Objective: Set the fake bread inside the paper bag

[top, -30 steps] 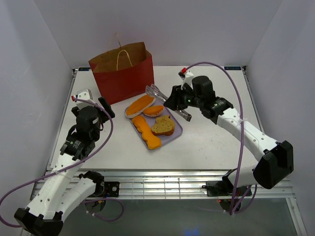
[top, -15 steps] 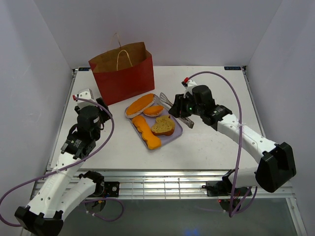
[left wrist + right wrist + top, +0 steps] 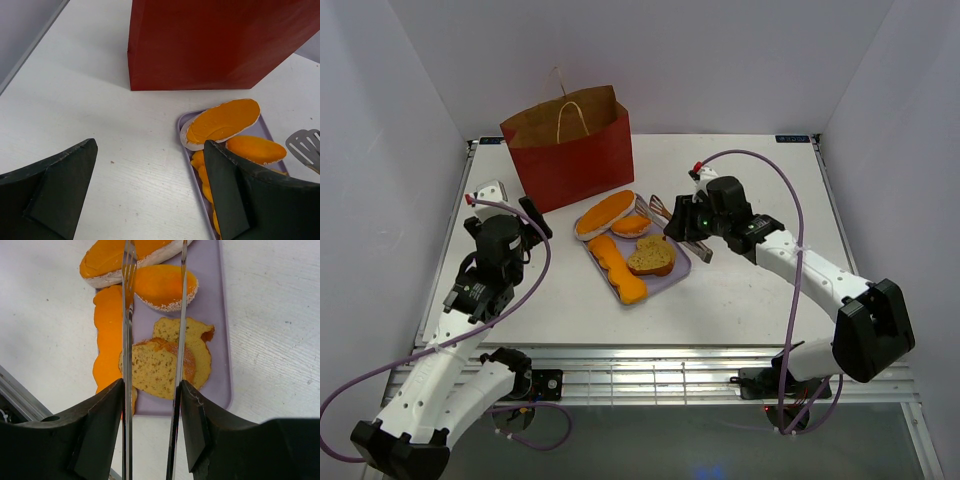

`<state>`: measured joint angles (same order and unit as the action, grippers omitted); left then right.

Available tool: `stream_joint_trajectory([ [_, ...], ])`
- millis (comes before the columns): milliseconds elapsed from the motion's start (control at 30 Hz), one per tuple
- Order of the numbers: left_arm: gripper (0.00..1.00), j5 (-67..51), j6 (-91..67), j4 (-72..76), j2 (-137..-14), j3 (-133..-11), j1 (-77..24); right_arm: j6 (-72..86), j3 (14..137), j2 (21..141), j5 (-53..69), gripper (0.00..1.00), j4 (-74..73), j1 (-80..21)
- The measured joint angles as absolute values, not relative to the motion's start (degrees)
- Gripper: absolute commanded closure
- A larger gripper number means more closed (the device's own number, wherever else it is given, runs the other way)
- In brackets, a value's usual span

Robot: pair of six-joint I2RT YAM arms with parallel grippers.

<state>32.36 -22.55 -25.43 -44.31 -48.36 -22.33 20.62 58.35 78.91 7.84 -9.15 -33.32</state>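
Note:
The fake bread lies on a lavender tray (image 3: 680, 262): a long orange loaf (image 3: 605, 213), a small orange roll (image 3: 631, 225), a brown-crusted slice (image 3: 650, 256) on a tan slice, and a wavy orange piece (image 3: 618, 268). The red paper bag (image 3: 572, 150) stands upright behind the tray, open at the top. My right gripper (image 3: 692, 224) is shut on metal tongs (image 3: 127, 315), whose arms reach over the slice (image 3: 155, 374) and roll (image 3: 162, 286). My left gripper (image 3: 150, 195) is open and empty, left of the tray, facing the bag (image 3: 215, 45) and loaf (image 3: 222, 122).
The white table ends at a metal rail at the near edge (image 3: 650, 355). White walls close in the left, right and back sides. The bag's tan loop handles (image 3: 565, 110) stick up above its mouth.
My right gripper has moved the tongs down and toward me, from beside the bag's corner to over the tray's right part. The left arm has barely moved.

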Motion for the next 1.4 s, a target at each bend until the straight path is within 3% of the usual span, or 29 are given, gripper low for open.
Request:
stream_joint_trajectory([
  [1400,0.02,31.51,-23.38,-25.45,-44.31,-48.36,-21.08,23.75,54.92,84.79,10.92,0.42,-4.62,-31.51],
])
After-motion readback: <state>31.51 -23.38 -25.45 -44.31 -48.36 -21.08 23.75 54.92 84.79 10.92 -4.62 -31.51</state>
